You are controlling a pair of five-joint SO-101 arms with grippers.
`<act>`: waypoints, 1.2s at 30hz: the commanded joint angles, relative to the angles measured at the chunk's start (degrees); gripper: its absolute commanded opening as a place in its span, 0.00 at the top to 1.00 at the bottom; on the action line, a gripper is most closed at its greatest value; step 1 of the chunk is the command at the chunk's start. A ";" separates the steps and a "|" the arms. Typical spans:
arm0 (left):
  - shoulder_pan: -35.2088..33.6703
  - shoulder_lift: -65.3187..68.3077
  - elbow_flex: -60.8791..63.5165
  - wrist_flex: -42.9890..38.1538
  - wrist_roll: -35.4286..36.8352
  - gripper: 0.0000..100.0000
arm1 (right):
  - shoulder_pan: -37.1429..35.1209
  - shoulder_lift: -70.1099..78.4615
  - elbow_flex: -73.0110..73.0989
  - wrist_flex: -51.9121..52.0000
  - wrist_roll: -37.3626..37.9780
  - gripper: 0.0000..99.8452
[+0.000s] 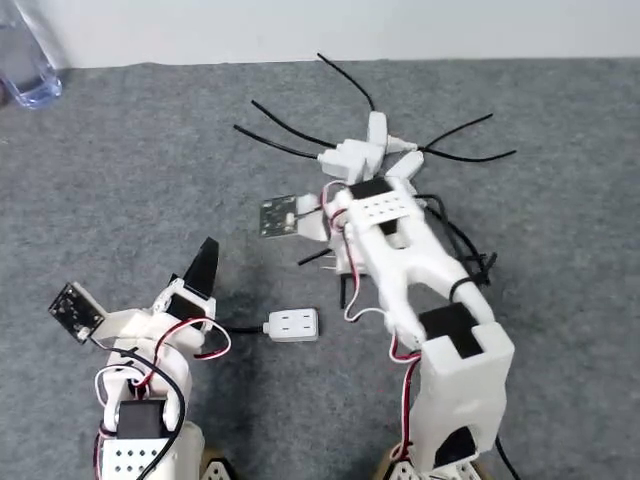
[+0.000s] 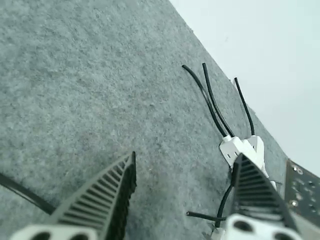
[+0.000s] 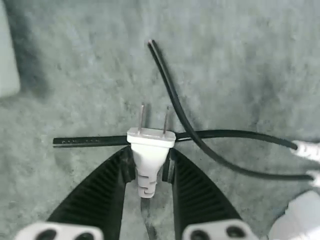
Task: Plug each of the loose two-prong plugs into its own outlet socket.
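Two arms, one plug in hand. In the high view the outlet block (image 1: 293,324) lies on the grey mat (image 1: 120,180) between the arms, near my left claw (image 1: 192,278). The pile of spare plugs (image 1: 365,155) sits beyond the right arm.

In the left wrist view that claw is part open and holds nothing.

In the right wrist view my right claw (image 3: 148,152) pinches one plug (image 3: 150,140) by its body, prongs pointing outward over crossed black cords (image 3: 200,135). I judge the pick made. Next I must carry it to the block and line the prongs up with a free socket, and the trailing cords could snag.
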 commanded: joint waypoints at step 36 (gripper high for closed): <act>2.81 -0.62 -0.48 -0.53 0.09 0.71 | -28.18 -28.09 -8.70 22.11 -28.40 0.99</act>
